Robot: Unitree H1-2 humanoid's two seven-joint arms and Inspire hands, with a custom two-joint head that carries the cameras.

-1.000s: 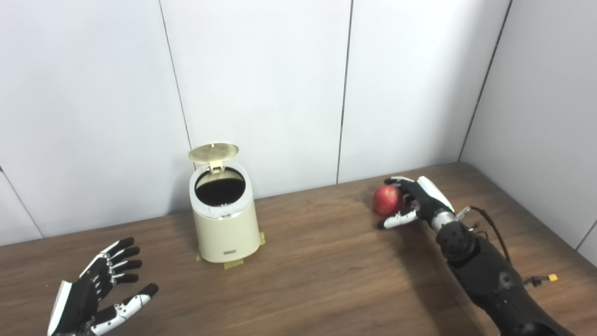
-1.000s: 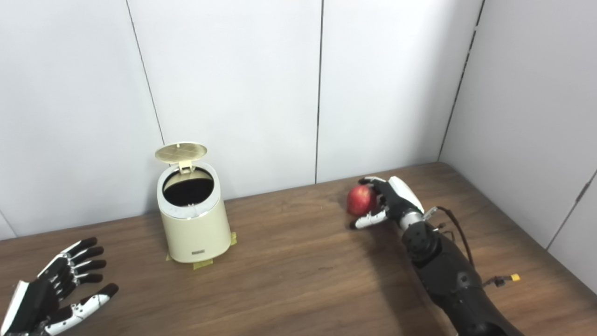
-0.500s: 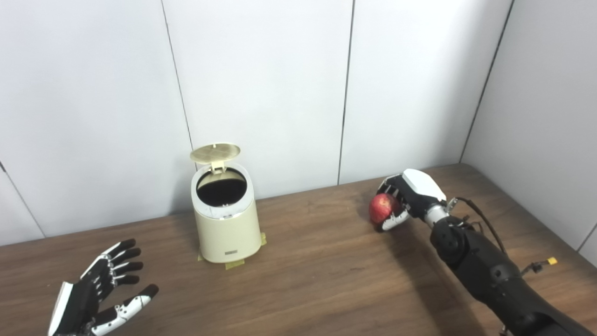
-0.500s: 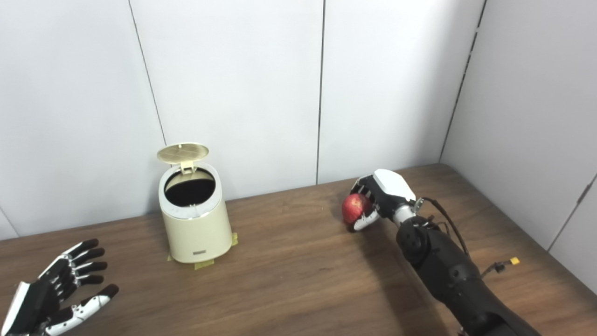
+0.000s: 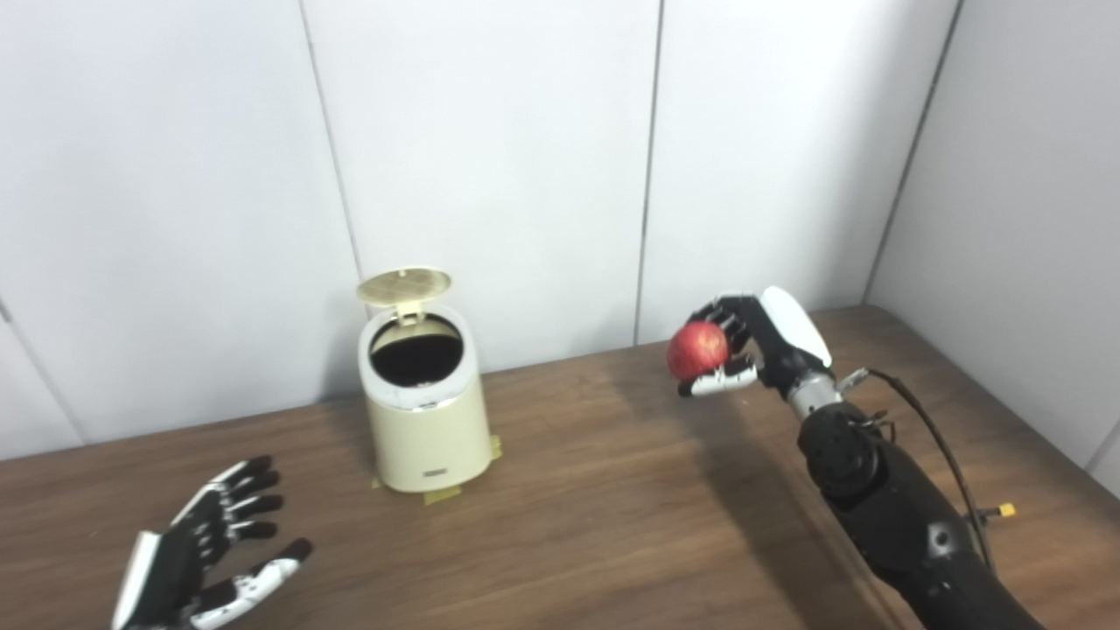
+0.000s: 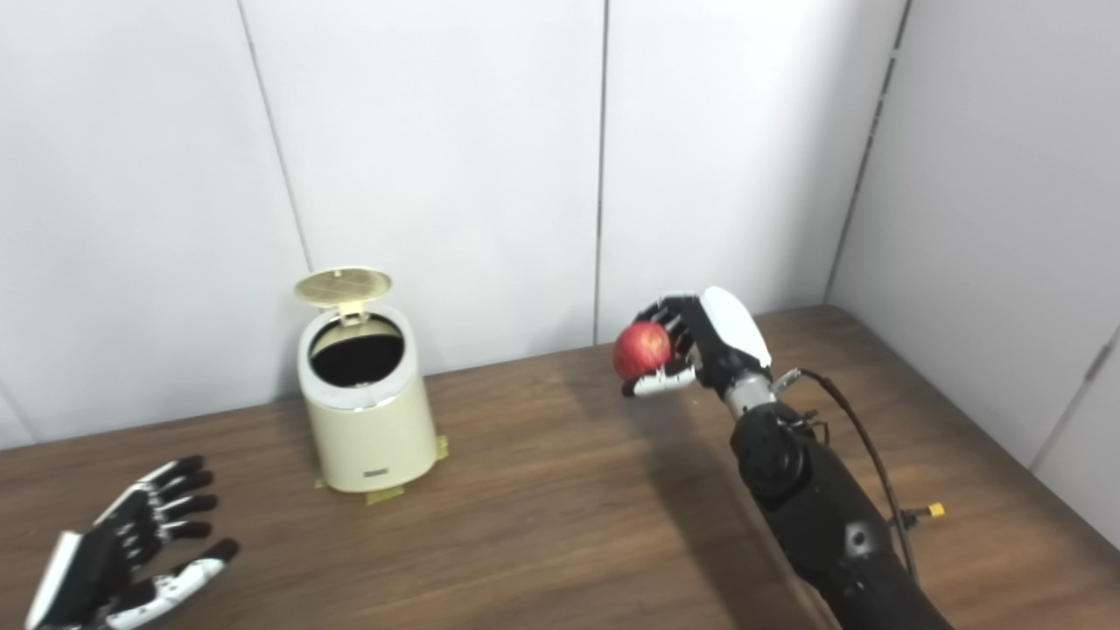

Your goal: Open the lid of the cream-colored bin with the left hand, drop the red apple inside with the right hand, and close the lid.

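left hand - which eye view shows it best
The left eye view: the left hand sits further inside the frame, open fingers spread, little cut off. In the right eye view the same hand lies nearer the bottom left corner, with its wrist cut by the frame edge.

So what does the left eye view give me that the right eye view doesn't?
Left eye only: more table beyond the open left hand. Right eye only: more side wall past the right arm. Both: cream bin, lid up; right hand holding the red apple clear of the table.
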